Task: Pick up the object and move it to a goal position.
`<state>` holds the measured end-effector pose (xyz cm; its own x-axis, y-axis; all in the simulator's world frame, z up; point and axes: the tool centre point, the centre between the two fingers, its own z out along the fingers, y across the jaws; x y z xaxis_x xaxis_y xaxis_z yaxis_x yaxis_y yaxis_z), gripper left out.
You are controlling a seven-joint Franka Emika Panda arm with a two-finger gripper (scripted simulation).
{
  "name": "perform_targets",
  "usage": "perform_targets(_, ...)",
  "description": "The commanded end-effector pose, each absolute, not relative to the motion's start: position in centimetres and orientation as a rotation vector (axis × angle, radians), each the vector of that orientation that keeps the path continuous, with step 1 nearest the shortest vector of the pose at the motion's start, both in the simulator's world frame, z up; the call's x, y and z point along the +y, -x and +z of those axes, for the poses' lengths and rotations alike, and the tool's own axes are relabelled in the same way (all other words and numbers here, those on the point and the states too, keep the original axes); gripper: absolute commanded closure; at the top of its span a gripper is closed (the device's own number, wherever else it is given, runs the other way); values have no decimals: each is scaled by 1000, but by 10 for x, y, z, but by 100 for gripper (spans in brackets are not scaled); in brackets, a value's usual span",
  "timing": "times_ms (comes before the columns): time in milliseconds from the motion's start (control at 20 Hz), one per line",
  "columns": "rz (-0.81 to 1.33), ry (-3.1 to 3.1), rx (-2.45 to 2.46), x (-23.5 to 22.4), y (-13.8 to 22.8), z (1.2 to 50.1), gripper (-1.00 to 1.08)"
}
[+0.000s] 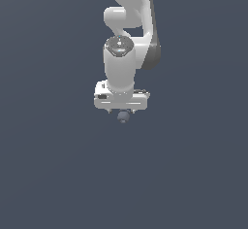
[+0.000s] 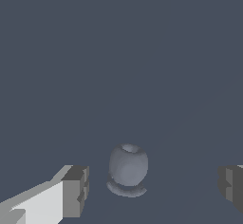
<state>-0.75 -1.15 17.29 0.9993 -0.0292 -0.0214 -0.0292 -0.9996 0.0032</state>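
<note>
The object is a small dark grey-blue ball (image 2: 128, 167), close in colour to the background. In the wrist view it lies between my two fingers, with a gap on each side; one finger (image 2: 75, 190) is nearer to it than the other (image 2: 231, 186). My gripper (image 2: 153, 188) is open and touches nothing. In the exterior view the ball (image 1: 123, 117) shows just below the white gripper (image 1: 122, 110), almost wholly in view. The finger tips show there, on either side of the ball.
The white arm (image 1: 127, 24) rises from the hand to the top of the exterior view. All around is a plain dark grey-blue surface with no other objects or edges in view.
</note>
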Motion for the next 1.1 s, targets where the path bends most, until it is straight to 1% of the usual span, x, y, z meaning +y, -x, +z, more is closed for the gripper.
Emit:
perform_targets(0, -34, -3138, -46, -12, 8, 173, -92)
perform_targets(500, -41, -3155, -120, -33, 6, 178, -92)
perform_targets(750, -40, -3153, -122, -31, 8, 175, -92)
perform_targets(1050, -33, -3149, -156, -25, 18, 158, -92)
